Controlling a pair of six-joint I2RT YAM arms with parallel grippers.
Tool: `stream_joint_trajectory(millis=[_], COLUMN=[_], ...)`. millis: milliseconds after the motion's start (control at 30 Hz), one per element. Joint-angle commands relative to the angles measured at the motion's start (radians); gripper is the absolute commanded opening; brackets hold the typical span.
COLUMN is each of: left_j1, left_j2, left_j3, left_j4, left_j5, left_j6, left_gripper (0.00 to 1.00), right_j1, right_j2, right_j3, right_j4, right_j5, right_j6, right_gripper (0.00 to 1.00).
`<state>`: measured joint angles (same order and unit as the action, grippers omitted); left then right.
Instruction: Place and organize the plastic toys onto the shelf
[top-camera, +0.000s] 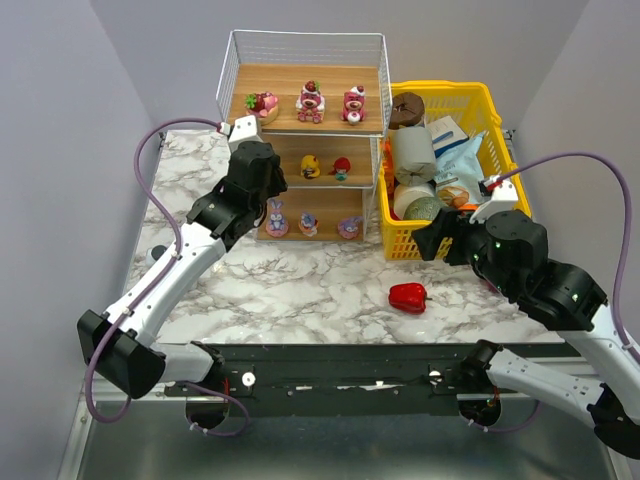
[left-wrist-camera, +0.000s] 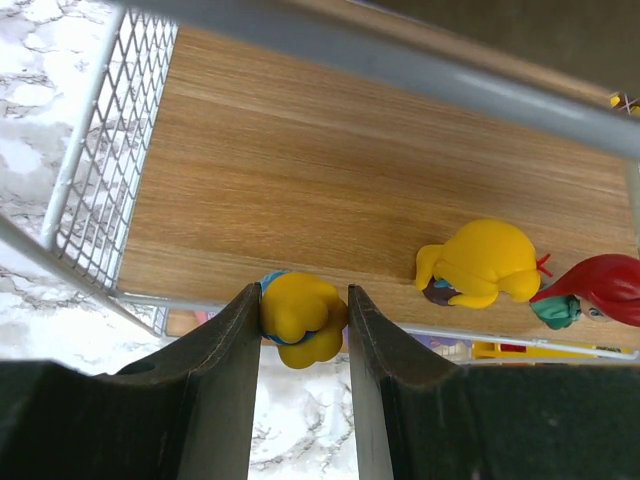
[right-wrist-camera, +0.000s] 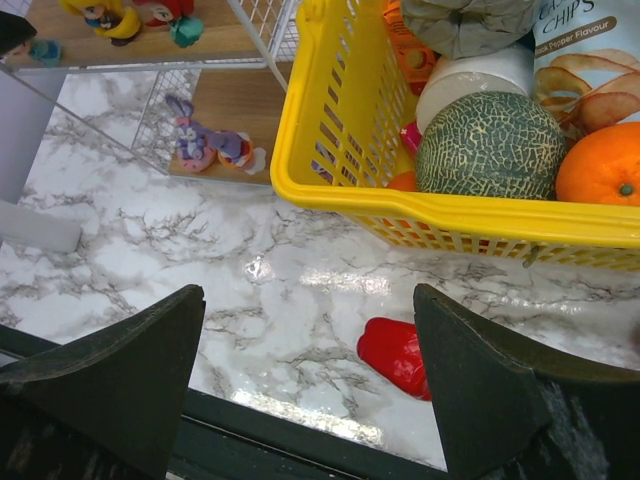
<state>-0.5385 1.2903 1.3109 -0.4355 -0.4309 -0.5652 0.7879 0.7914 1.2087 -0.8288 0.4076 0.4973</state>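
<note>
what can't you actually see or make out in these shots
Top view: left jaws and whatever they hold, hidden under the left wrist.
Left wrist view: yellow toy, face unseen, jaws cover its sides; red-haired figurine cut by right edge.
Right wrist view: red pepper partly behind a finger.

1. One white wire shelf with wooden boards (top-camera: 300, 75).
2. Three glossy pink-and-red plastic figurines (top-camera: 262, 102) (top-camera: 310, 101) (top-camera: 354, 104), top tier.
3. Two glossy yellow plastic figurines: one on the middle tier (left-wrist-camera: 480, 262), one (left-wrist-camera: 300, 318) pinched in my left gripper (left-wrist-camera: 302, 295).
4. One red-haired plastic figurine (left-wrist-camera: 600, 290), right of the yellow one.
5. Three purple-pink plastic bunnies (top-camera: 277, 217) (top-camera: 309, 222) (top-camera: 350, 226), bottom tier.
6. One yellow plastic basket (top-camera: 402, 240), right.
7. One red bell pepper (top-camera: 408, 297), near.
</note>
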Motion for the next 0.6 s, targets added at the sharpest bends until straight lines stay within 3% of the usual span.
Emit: stream_joint_trajectory(millis=[0,567], left_j1=[0.015,0.031], left_j2=[0.020,0.073], left_j3=[0.016,0.039], left_j4=[0.035,0.026], left_j5=[0.043,0.047], left_j6=[0.018,0.039], left_gripper=[0.29,0.37], right_j1=[-0.007,-0.007], right_j2=[-0.006,-0.011], right_j3=[0.000,-0.005], right_j4=[0.011,0.010], right_j5=[0.033,0.040], right_j6=[0.009,0.007], right_gripper=[0.92,0.92])
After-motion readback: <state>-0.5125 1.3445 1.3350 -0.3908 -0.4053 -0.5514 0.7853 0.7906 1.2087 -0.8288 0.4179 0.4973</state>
